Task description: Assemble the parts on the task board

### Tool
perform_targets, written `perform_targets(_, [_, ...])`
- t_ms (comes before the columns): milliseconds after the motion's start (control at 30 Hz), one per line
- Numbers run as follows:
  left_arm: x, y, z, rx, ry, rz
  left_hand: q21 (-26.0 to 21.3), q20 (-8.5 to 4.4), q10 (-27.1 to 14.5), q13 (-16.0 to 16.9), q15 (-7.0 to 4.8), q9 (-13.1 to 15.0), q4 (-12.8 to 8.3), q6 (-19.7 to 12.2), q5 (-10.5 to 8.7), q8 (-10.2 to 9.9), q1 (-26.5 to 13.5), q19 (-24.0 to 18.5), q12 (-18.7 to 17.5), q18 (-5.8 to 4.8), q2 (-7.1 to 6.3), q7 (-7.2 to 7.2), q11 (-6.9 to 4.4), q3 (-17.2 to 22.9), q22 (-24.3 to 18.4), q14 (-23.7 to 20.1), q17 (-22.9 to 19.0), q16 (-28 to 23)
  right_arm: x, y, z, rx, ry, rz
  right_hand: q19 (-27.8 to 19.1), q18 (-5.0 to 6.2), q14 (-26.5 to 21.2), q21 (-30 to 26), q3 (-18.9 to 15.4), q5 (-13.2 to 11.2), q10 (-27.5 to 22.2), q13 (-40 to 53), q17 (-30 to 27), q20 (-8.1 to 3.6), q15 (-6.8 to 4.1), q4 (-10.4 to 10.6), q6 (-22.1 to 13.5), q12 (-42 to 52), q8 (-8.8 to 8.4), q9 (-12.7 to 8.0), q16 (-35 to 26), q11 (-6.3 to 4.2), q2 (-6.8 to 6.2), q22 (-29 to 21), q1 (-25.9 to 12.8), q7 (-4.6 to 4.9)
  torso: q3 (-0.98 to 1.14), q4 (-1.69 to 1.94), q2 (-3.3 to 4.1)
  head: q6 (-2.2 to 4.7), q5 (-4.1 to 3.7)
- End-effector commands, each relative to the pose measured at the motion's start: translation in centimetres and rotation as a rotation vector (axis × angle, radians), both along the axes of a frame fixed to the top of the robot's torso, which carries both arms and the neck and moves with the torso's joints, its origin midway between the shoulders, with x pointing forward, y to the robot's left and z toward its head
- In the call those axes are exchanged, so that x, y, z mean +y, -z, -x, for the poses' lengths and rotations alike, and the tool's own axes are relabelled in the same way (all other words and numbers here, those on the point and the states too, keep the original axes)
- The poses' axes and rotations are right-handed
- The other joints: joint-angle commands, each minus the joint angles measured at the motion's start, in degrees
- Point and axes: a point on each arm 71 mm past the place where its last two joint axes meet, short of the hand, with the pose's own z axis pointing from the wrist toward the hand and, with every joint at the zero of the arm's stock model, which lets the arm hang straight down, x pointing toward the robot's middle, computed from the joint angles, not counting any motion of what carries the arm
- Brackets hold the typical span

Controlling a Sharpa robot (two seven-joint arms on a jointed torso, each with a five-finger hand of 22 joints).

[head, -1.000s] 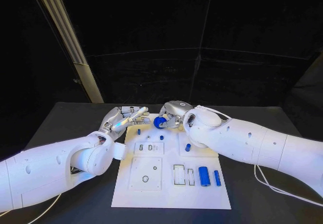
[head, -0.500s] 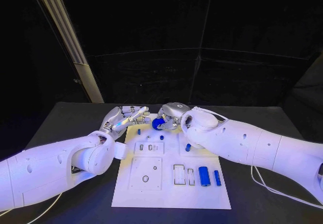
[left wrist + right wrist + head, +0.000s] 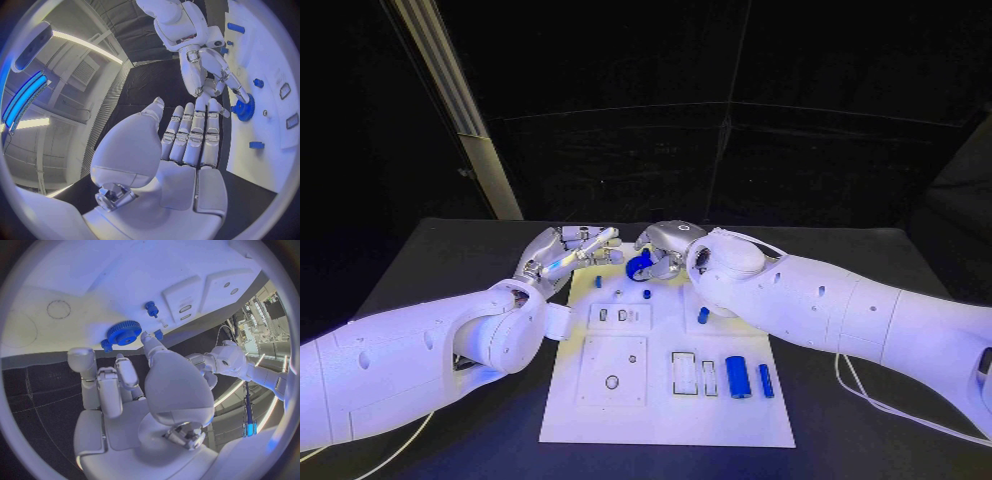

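1. My right hand (image 3: 668,250) is opening around the blue gear (image 3: 642,264), now set down at the board's (image 3: 661,410) far edge. If I lift it again with only my fingertips on its rim, I judge it could slip out.
2. My left hand (image 3: 567,255) sits at the board's far left corner, fingers straight and side by side, holding nothing; drifting right, it could bump the gear.
3. More parts (image 3: 737,377) lie near the board's right edge.
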Motion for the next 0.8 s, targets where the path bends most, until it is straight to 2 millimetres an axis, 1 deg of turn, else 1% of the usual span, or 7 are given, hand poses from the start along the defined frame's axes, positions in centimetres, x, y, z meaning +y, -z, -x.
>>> perform_targets(33, [-0.1, -0.2, 0.0, -0.016, 0.01, 0.003, -0.31, 0.02, 0.03, -0.04, 0.21, -0.04, -0.37, 0.17, 0.19, -0.21, 0.04, 0.23, -0.15, 0.83, 0.7, 0.32, 0.26, -0.06, -0.05, 0.37, 0.05, -0.2, -0.1, 0.1, 0.0, 0.023, -0.01, 0.02, -0.02, -0.79, 5.24, -0.16, -0.71, 0.81, 0.12, 0.24, 11.47, 0.42, 0.35, 1.92, 2.92, 0.31, 0.51, 0.27, 0.17, 0.22, 0.68, 0.01, -1.85, -0.06, 0.01, -0.03, 0.0, -0.01, -0.02])
perform_targets(233, [0.0, -0.2, 0.0, -0.015, 0.01, 0.003, -0.31, 0.02, 0.03, -0.04, 0.21, -0.04, -0.37, 0.17, 0.19, -0.21, 0.04, 0.23, -0.15, 0.83, 0.7, 0.32, 0.26, -0.06, -0.05, 0.37, 0.05, -0.2, -1.1, -0.1, 0.0, 0.004, 0.003, -0.014, 0.1, -0.82, 5.29, 0.07, -1.17, 1.89, 0.6, 0.91, 11.69, 0.35, 0.25, 3.17, 4.81, 0.86, 0.75, 0.41, 0.26, 0.08, 1.49, 0.28, -2.52, -0.23, 0.06, -0.09, -0.02, 0.06, -0.04])
perform_targets(433, [0.2, -0.2, 0.0, -0.015, 0.006, 0.001, -0.31, 0.02, 0.03, -0.04, 0.21, -0.04, -0.37, 0.17, 0.19, -0.21, 0.04, 0.23, -0.15, 0.83, 0.7, 0.32, 0.26, -0.06, -0.05, 0.37, 0.05, -0.2, -3.3, -1.2, 0.6, -0.055, -0.009, -0.14, 0.1, -0.81, 5.27, 0.15, -0.98, 3.19, 1.01, 1.47, 11.59, 0.14, 0.01, 2.74, 5.75, 1.29, 0.88, 0.42, 0.22, -0.2, 1.88, 0.22, -1.03, -0.51, 0.11, -0.17, -0.11, 0.42, -0.02])
perform_targets(533, [0.4, -0.2, 0.0, -0.015, 0.003, 0.0, -0.31, 0.02, 0.03, -0.04, 0.21, -0.04, -0.37, 0.17, 0.19, -0.21, 0.04, 0.23, -0.15, 0.83, 0.7, 0.32, 0.26, -0.06, -0.05, 0.37, 0.05, -0.2, -5.5, -1.7, 1.1, -0.07, -0.028, -0.226, -0.15, -0.77, 5.19, -0.03, -0.37, 3.64, 0.71, 1.24, 11.28, 0.09, 0.0, 1.52, 5.06, 1.05, 0.37, 0.21, 0.09, -0.17, 2.0, -0.17, 1.11, -0.41, 0.11, -0.27, -0.15, 0.53, -0.02])
perform_targets(667, [0.5, -0.2, 0.0, -0.015, 0.0, -0.002, -0.31, 0.02, 0.03, -0.04, 0.21, -0.04, -0.37, 0.17, 0.19, -0.21, 0.04, 0.23, -0.15, 0.83, 0.7, 0.32, 0.26, -0.06, -0.05, 0.37, 0.05, -0.2, -8.9, -2.0, 1.6, -0.026, -0.028, -0.301, -0.4, -0.72, 5.1, -0.21, 0.4, 4.03, 0.42, 1.07, 10.95, 0.08, -0.02, -0.28, 5.13, 0.81, 0.32, 0.22, -0.06, -0.2, 1.93, -0.49, 3.97, -0.42, 0.22, -0.77, -0.42, 0.58, 0.04])
perform_targets(700, [0.6, -0.2, 0.0, -0.015, -0.001, -0.002, -0.31, 0.02, 0.03, -0.04, 0.21, -0.04, -0.37, 0.17, 0.19, -0.21, 0.04, 0.23, -0.15, 0.83, 0.7, 0.32, 0.26, -0.06, -0.05, 0.37, 0.05, -0.2, -10.6, -1.9, 1.6, 0.012, -0.013, -0.323, -0.48, -0.7, 5.08, -0.28, 0.56, 4.14, 0.34, 1.0, 10.86, 0.06, -0.06, -0.99, 5.31, 0.72, 0.38, 0.24, -0.1, -0.25, 1.69, -0.61, 4.91, -0.45, 0.27, -0.96, -0.5, 0.62, 0.05])
perform_targets(800, [0.6, -0.2, -0.1, -0.014, -0.003, -0.003, -0.31, 0.02, 0.03, -0.04, 0.21, -0.04, -0.37, 0.17, 0.19, -0.21, 0.04, 0.23, -0.15, 0.83, 0.7, 0.32, 0.26, -0.06, -0.05, 0.37, 0.05, -0.2, -13.8, -1.7, 1.6, 0.066, 0.02, -0.348, -0.61, -0.67, 5.02, -0.38, 0.78, 4.04, 0.26, 0.93, 10.58, -0.03, -0.16, -2.32, 5.87, 0.6, 0.6, 0.33, -0.23, -0.38, 1.17, -0.8, 6.54, -0.59, 0.36, -1.35, -0.65, 0.8, -0.04])
